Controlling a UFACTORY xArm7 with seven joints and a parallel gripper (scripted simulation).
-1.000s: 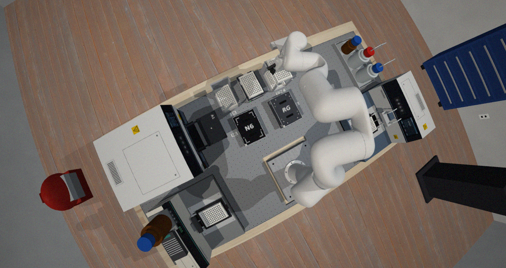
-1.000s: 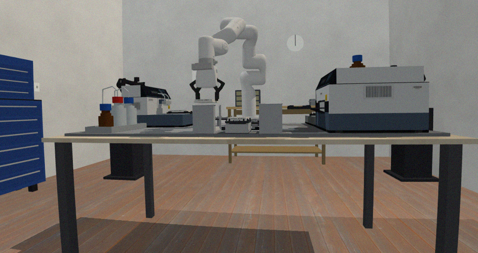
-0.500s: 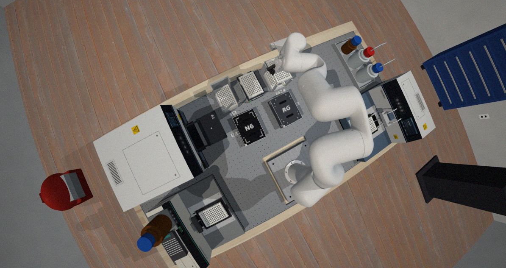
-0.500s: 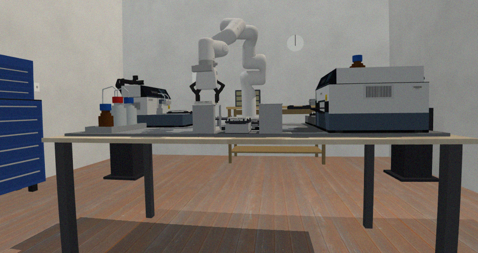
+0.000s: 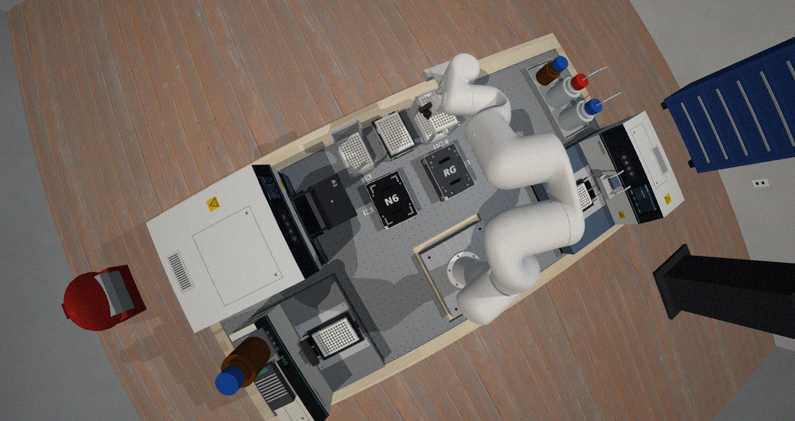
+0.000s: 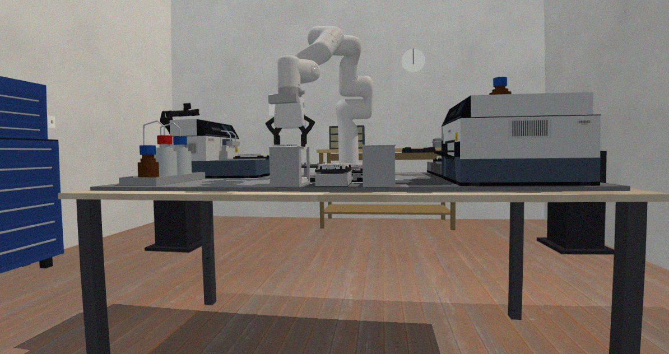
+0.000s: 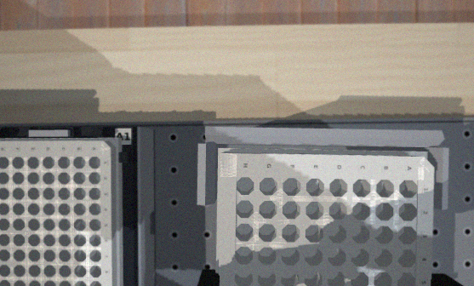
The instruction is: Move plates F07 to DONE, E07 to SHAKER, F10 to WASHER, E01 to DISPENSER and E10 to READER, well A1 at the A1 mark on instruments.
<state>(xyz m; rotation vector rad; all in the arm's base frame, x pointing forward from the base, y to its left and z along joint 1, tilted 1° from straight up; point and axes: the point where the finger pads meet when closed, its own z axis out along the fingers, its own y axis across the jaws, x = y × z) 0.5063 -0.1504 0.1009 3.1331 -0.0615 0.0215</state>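
My gripper (image 6: pixel 290 143) (image 7: pixel 327 278) is shut on a white plate (image 5: pixel 443 120) (image 6: pixel 285 145) (image 7: pixel 328 197), label unreadable. The plate is level, at the wall tops of the right stack rack (image 6: pixel 285 168), probably DONE; row A is at right in the wrist view. What lies below it is hidden. The other rack, probably IN, holds a plate (image 5: pixel 355 152). Another plate (image 5: pixel 393 132) (image 6: pixel 333 167) (image 7: pixel 42 213) sits on the low station between the racks. One plate (image 5: pixel 335 337) sits at the lower-left instrument, one (image 5: pixel 582 195) at the right instrument. The extended black A1-marked tray (image 5: pixel 333 198) bears no plate.
Nest N6 (image 5: pixel 391 199) and regrip nest RG (image 5: pixel 449 171) bear no plates. Reagent bottles (image 5: pixel 578 81) (image 6: pixel 148 162) stand beyond the right rack. The large left instrument (image 5: pixel 222 246) (image 6: pixel 524 136) stands beyond the other rack. The arm's base stands near the opposite deck edge.
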